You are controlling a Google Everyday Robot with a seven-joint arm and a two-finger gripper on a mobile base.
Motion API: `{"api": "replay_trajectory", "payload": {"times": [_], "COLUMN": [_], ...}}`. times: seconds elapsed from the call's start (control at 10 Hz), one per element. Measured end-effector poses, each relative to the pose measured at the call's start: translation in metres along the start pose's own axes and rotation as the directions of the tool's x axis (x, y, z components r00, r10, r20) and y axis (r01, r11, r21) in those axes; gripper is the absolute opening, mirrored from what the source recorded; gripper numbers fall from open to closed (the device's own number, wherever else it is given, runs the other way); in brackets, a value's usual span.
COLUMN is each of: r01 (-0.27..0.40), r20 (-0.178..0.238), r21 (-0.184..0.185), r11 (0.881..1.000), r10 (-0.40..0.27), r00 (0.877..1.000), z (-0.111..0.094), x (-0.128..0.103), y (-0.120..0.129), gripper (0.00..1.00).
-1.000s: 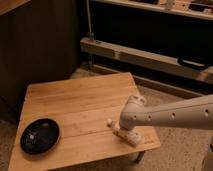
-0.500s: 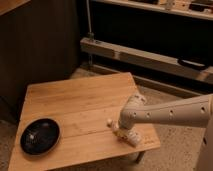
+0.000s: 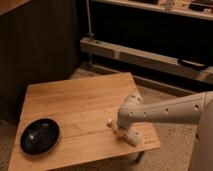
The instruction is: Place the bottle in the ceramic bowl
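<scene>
The black ceramic bowl (image 3: pixel 40 136) sits on the near left part of the low wooden table (image 3: pixel 75 100), with a pale spot at its centre. The white bottle lies on the table near its right front corner; its small round cap (image 3: pixel 109 121) points left and its body end (image 3: pixel 132 138) shows to the lower right. My gripper (image 3: pixel 121 131) comes down from the pale arm on the right and sits right over the bottle's middle, hiding it. The bottle is well to the right of the bowl.
The table's right front corner (image 3: pixel 156 144) is just past the bottle. A pale bench or ledge (image 3: pixel 150 56) runs behind the table under dark shelving. A dark wooden wall (image 3: pixel 35 45) stands at the back left.
The arm has shifted only slightly over the bottle. The bottle and the bowl lie where they were.
</scene>
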Motion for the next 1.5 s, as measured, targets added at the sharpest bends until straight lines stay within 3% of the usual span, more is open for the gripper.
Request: {"api": "replay_trajectory", "payload": {"times": [0.4,0.8,1.1,1.5], "r01": [-0.010,-0.006,0.039,0.169], "r20": [-0.031,-0.025,0.055,0.185], "r21": [-0.040,-0.043,-0.088,-0.144], "r11": [0.999,0.999,0.995,0.975], "r10": [0.008,0.005,-0.034,-0.141], "r00": [0.999,1.000,0.998,0.973], "z": [0.007,0.006,-0.012,-0.042], "x": [-0.004,-0.007,-0.040,-0.149], "y": [0.002,0.002,0.003,0.023], "gripper": [0.02,0.00,0.00,0.00]}}
